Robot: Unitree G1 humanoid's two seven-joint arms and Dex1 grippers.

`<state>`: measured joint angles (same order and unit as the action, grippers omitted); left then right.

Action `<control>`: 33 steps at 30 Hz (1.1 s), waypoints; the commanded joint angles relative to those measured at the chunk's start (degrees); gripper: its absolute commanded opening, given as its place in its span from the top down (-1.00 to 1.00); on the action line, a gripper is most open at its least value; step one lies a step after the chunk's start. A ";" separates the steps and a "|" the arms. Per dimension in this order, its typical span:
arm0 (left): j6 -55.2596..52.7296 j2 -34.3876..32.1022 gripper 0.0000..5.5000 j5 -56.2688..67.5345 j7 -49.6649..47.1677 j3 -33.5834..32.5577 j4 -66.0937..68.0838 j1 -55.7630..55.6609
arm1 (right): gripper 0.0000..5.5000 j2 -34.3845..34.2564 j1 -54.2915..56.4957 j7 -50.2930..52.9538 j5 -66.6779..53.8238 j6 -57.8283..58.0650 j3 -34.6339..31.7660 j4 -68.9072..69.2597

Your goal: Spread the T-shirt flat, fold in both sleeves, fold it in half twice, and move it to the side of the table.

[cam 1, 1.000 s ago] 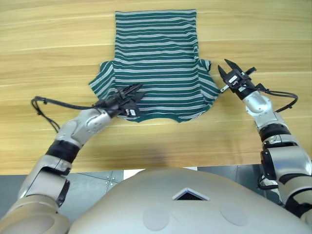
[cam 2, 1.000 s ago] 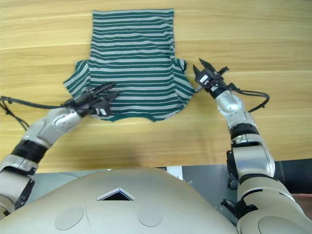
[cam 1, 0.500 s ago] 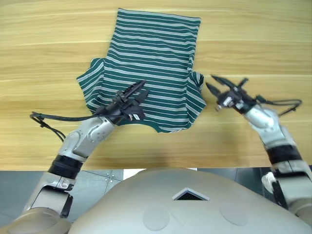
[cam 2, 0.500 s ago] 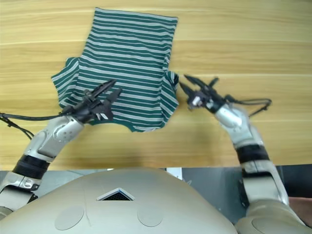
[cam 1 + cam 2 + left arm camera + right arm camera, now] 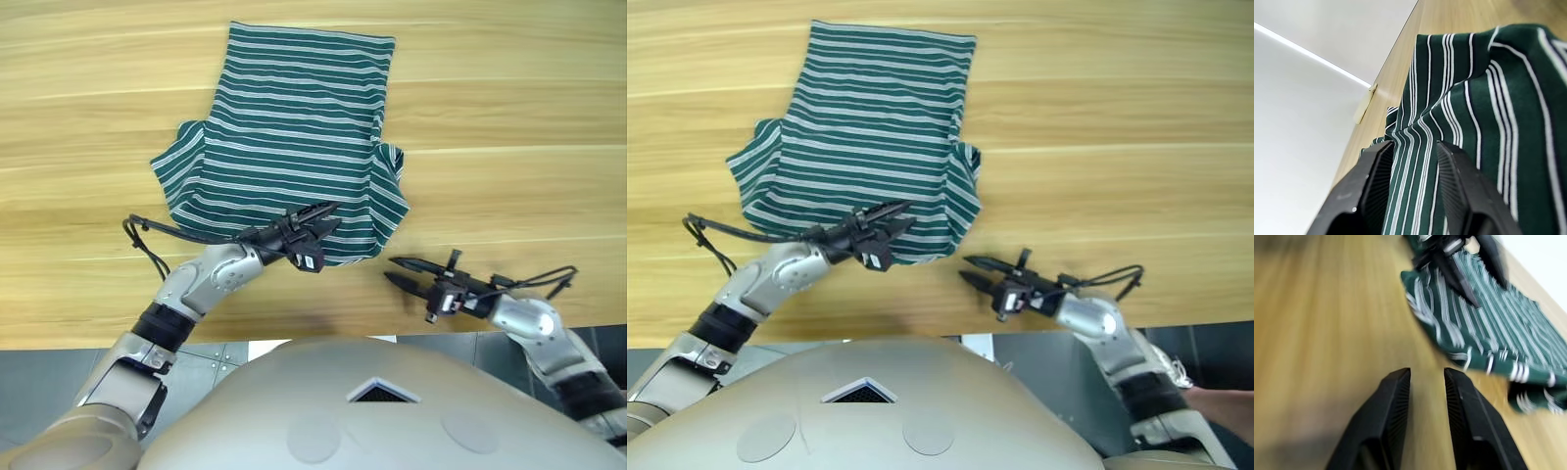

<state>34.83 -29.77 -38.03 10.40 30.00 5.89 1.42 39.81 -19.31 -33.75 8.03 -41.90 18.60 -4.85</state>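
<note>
Wooden table (image 5: pixel 509 117), striped T-shirt (image 5: pixel 294 127), left jaws parted over its neck end, right jaws parted nearby

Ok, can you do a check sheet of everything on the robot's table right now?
Surface: wooden table, light planks.
Job's things: green striped T-shirt lying mostly flat, sleeves bunched at its sides, not folded in half.
Clutter: nothing seen.
Grippers: left gripper open over the shirt's near edge; right gripper open above bare wood, apart from the shirt.
Cables: black cable loops beside the left forearm; second cable trails by the right wrist.
Surroundings: dark floor below the table's near edge.
</note>
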 commanded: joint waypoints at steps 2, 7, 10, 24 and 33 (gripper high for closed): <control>0.10 0.09 0.41 -2.06 0.48 1.67 2.84 0.28 | 0.53 -5.00 7.30 2.47 4.61 2.60 0.95 -9.46; 0.02 -0.10 0.41 -2.23 0.58 2.07 3.88 1.04 | 0.53 -5.14 13.18 5.81 4.83 2.11 -2.01 -17.65; -0.36 0.28 0.41 -2.21 0.25 2.46 4.89 1.50 | 0.53 -5.06 16.96 7.09 4.46 1.16 -3.47 -21.18; 0.84 1.90 0.41 -2.50 -0.52 5.59 8.59 3.10 | 0.53 -14.70 34.25 22.71 3.45 -1.27 -10.69 -37.21; 1.12 0.87 0.41 -2.43 -0.17 5.29 4.89 4.35 | 0.53 -11.61 26.46 22.05 -5.91 -4.35 -20.22 -25.48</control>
<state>38.16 -26.90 -37.38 7.39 33.27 8.26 2.83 27.29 8.72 -10.52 2.07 -46.72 -1.09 -33.54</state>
